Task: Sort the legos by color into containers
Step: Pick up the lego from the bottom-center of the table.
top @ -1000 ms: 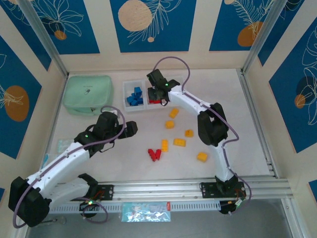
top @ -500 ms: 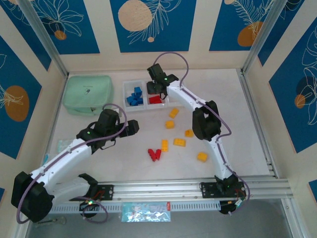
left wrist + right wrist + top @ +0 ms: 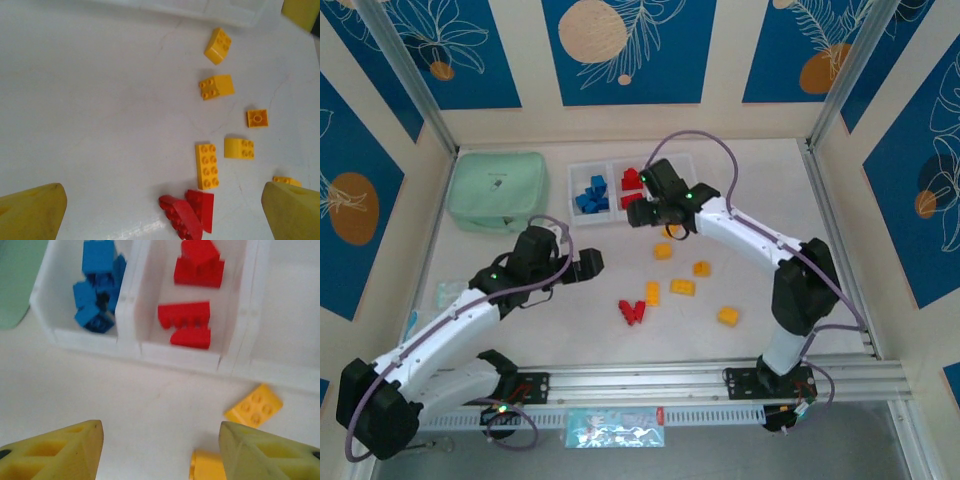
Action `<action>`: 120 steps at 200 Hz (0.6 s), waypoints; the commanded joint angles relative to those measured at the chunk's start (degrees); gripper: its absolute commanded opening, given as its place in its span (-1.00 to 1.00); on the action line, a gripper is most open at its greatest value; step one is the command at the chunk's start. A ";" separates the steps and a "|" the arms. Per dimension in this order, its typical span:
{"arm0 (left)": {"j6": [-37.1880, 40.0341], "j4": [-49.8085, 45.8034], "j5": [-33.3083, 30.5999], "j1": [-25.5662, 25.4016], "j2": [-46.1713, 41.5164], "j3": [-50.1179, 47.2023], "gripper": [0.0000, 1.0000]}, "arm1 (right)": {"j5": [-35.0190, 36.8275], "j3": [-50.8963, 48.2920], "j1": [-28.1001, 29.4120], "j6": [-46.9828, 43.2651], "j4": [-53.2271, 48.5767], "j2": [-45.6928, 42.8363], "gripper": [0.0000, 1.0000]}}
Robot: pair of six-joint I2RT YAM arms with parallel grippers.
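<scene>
Just beyond my right gripper [image 3: 159, 434], spread and empty, red legos [image 3: 192, 325] sit in the middle bin [image 3: 175, 356], blue ones [image 3: 97, 285] leftward; two yellow bricks [image 3: 253, 405] lie nearer, rightward.

Two slim white-and-black arms with yellow fingers.

The left arm [image 3: 445, 327] and right arm [image 3: 750, 232] had glossy white tubular links joined by bulky black joint housings, and their black bases sat at 7 and 5 o'clock in the overhead view. A thin purple cable [image 3: 700, 134] looped loosely along each arm, and a small green light [image 3: 687, 196] glowed on each black wrist block. In the wrist views the left fingers [image 3: 32, 212] were blunt wedges of mustard-yellow plastic. The right fingers [image 3: 55, 450], the same colour, had shallow hollow pockets moulded into their faces.
</scene>
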 commanded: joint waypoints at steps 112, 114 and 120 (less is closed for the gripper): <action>-5.29 -11.69 -1.90 -2.45 -14.58 -8.52 0.99 | -2.29 -12.89 20.63 7.62 -5.97 -1.58 0.03; -5.29 -11.80 -1.90 -2.45 -14.67 -8.51 0.99 | -2.26 -12.75 20.78 7.48 -6.01 -1.26 0.03; -5.35 -12.11 -2.13 -2.45 -14.87 -8.60 0.99 | -2.00 -12.17 21.21 7.18 -6.10 -0.30 0.02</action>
